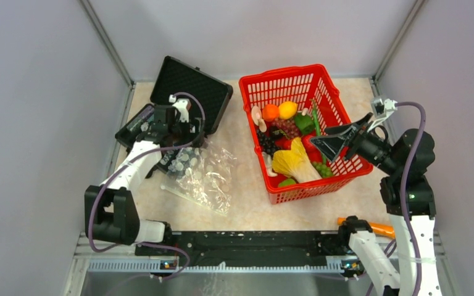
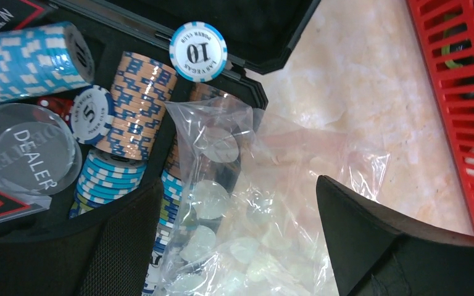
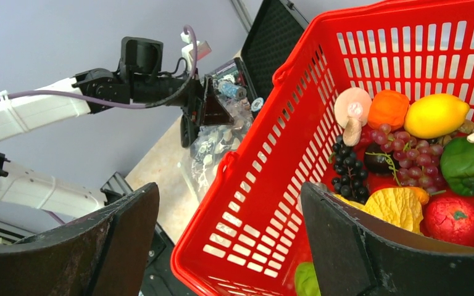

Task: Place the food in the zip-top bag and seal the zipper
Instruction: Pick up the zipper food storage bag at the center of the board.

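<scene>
The food lies in the red mesh basket [image 1: 345, 174]: a mushroom [image 3: 352, 108], an orange [image 3: 387, 109], a lemon [image 3: 435, 115], grapes [image 3: 349, 176], a green pepper [image 3: 469, 165], a red fruit [image 3: 453, 220] and a pale cabbage [image 1: 295, 161]. My right gripper [image 1: 331, 139] hovers open over the basket's right half with nothing between its fingers [image 3: 358, 246]. The clear zip-top bag [image 1: 205, 176] lies crumpled and flat on the table left of the basket. My left gripper [image 2: 241, 246] stands open over the bag's far end, beside the black case. I cannot make out the zipper.
An open black case [image 1: 191, 86] with poker chips [image 2: 137, 102] and a dealer button [image 2: 28, 151] sits at the back left, touching the bag. An orange tool [image 1: 379, 228] lies by the right arm's base. Grey walls close in both sides.
</scene>
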Robot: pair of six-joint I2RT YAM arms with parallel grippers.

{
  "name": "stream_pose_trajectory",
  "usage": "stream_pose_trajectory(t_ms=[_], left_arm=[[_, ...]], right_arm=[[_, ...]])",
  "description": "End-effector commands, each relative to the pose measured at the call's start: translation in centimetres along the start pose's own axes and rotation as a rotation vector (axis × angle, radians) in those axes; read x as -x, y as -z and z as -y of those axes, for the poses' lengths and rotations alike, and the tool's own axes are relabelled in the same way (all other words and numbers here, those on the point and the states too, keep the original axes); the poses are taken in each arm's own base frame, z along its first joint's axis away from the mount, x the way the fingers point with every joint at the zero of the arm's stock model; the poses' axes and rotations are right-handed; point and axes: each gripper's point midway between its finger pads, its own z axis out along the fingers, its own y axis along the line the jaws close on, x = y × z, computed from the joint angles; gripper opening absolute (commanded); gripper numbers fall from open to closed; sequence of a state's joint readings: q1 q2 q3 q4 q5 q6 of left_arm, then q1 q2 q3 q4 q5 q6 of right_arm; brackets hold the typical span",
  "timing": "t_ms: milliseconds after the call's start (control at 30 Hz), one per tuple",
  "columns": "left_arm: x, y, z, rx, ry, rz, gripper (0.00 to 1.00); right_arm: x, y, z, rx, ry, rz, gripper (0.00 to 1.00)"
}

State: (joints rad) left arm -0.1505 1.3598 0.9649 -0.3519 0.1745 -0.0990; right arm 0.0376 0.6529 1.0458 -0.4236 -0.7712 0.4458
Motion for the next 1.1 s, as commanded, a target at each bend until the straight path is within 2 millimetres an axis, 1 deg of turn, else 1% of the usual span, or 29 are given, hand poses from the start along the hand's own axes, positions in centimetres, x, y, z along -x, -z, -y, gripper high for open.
stream_pose_trajectory(t_ms=[0, 133, 167, 233, 300, 400, 533, 567, 633, 700, 767, 800, 833, 867, 900, 967, 1000, 1033, 1067], left_arm=[[1.0, 0.5, 1.4, -0.093, -0.052, -0.001, 0.90], [-0.9, 0.4, 1.4, -0.106, -0.061, -0.091, 0.81], [-1.2, 0.3, 1.4, -0.111, -0.061, -0.104, 0.77], [-1.3, 0.2, 1.5, -0.111, -0.050, -0.112, 0.66], [-1.4, 0.2, 1.8, -0.132, -0.052, -0.108, 0.59], [-1.5, 0.1, 1.9, -0.141, -0.051, -0.111, 0.39], [-1.4, 0.1, 2.2, -0.153, -0.041, -0.109, 0.02], [-1.2, 0.4, 2.5, -0.166, -0.037, -0.100, 0.00], [-0.4, 1.3, 3.3, -0.200, -0.033, -0.066, 0.00], [1.3, 3.0, 4.1, -0.216, -0.022, 0.019, 0.00], [4.0, 5.6, 5.1, -0.237, 0.008, 0.173, 0.00], [5.6, 7.3, 5.8, -0.257, 0.021, 0.273, 0.00], [6.6, 8.8, 6.0, -0.257, 0.069, 0.362, 0.00], [8.1, 10.7, 6.5, -0.276, 0.110, 0.456, 0.00], [8.9, 12.0, 6.6, -0.284, 0.152, 0.535, 0.00], [10.2, 14.4, 6.4, -0.281, 0.254, 0.634, 0.00], [10.5, 15.0, 6.1, -0.272, 0.298, 0.654, 0.00], [10.7, 15.5, 5.7, -0.258, 0.346, 0.665, 0.00], [10.7, 15.5, 5.3, -0.244, 0.401, 0.664, 0.00]], right_arm=[[-0.1, -0.1, -0.2, 0.022, 0.022, -0.002, 0.83], [-0.5, -0.4, 0.0, 0.035, 0.000, -0.003, 0.83], [-0.6, -0.5, 0.0, 0.040, -0.005, -0.006, 0.83], [-0.8, -0.5, 0.0, 0.045, -0.012, -0.005, 0.83], [-1.0, -0.6, 0.1, 0.043, -0.020, -0.010, 0.83], [-1.0, -0.5, 0.1, 0.038, -0.018, -0.009, 0.83], [-1.0, -0.5, 0.2, 0.036, -0.020, -0.004, 0.83], [-1.1, -0.5, 0.2, 0.040, -0.024, -0.006, 0.83], [-1.2, -0.6, 0.0, 0.051, -0.029, -0.013, 0.82], [-1.4, -0.6, -0.1, 0.062, -0.032, -0.021, 0.84], [-1.3, -0.5, -1.0, 0.104, -0.033, -0.029, 0.88], [-1.2, -0.4, -1.5, 0.134, -0.033, -0.026, 0.89], [-0.8, -0.4, -2.1, 0.158, -0.037, -0.015, 0.90], [-0.6, -0.4, -2.5, 0.174, -0.033, -0.012, 0.90], [-0.5, -0.4, -2.8, 0.179, -0.031, -0.014, 0.90], [-0.4, -0.7, -3.0, 0.153, -0.021, -0.032, 0.90], [-0.3, -0.9, -2.9, 0.128, -0.018, -0.043, 0.90], [-0.4, -1.2, -3.4, 0.126, -0.005, -0.061, 0.90], [-0.6, -1.5, -3.8, 0.124, 0.004, -0.081, 0.90]])
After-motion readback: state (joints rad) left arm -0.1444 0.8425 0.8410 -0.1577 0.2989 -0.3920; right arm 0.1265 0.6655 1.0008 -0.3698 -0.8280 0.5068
